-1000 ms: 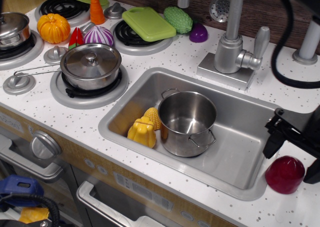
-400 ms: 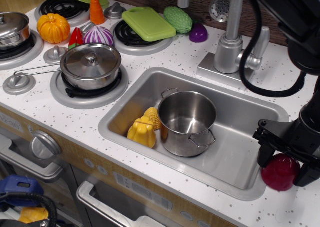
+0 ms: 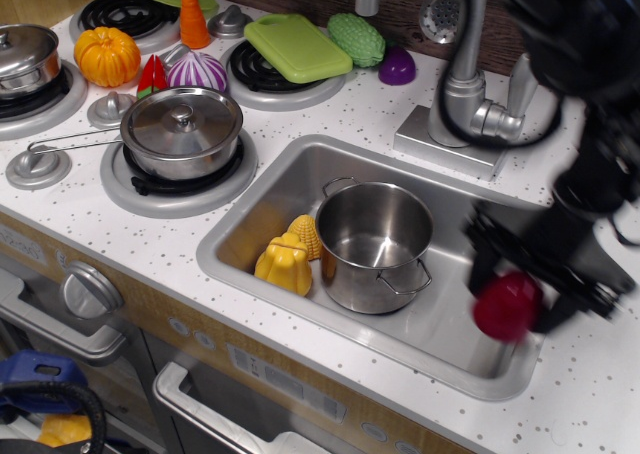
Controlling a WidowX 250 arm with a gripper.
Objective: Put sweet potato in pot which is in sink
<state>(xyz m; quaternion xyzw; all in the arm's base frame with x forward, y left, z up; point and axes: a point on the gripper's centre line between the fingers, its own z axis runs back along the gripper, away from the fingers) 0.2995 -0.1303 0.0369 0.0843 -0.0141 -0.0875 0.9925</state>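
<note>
The dark red sweet potato (image 3: 507,306) hangs in my gripper (image 3: 515,289), lifted over the right end of the sink (image 3: 300,164). The black fingers (image 3: 485,246) stand on either side of it and are shut on it. This part of the frame is motion-blurred. The shiny steel pot (image 3: 375,244) with wire loop handles stands upright and empty in the middle of the sink, to the left of the sweet potato and apart from it.
Yellow toy corn (image 3: 305,236) and a yellow pepper (image 3: 284,264) lie in the sink left of the pot. The faucet (image 3: 465,94) rises behind the sink. A lidded pan (image 3: 182,129) sits on the near burner. Other toy vegetables crowd the stove top.
My gripper closed on the sweet potato on the counter at the right, lifted it, and moved it left over the sink's right end. The pot has not moved.
</note>
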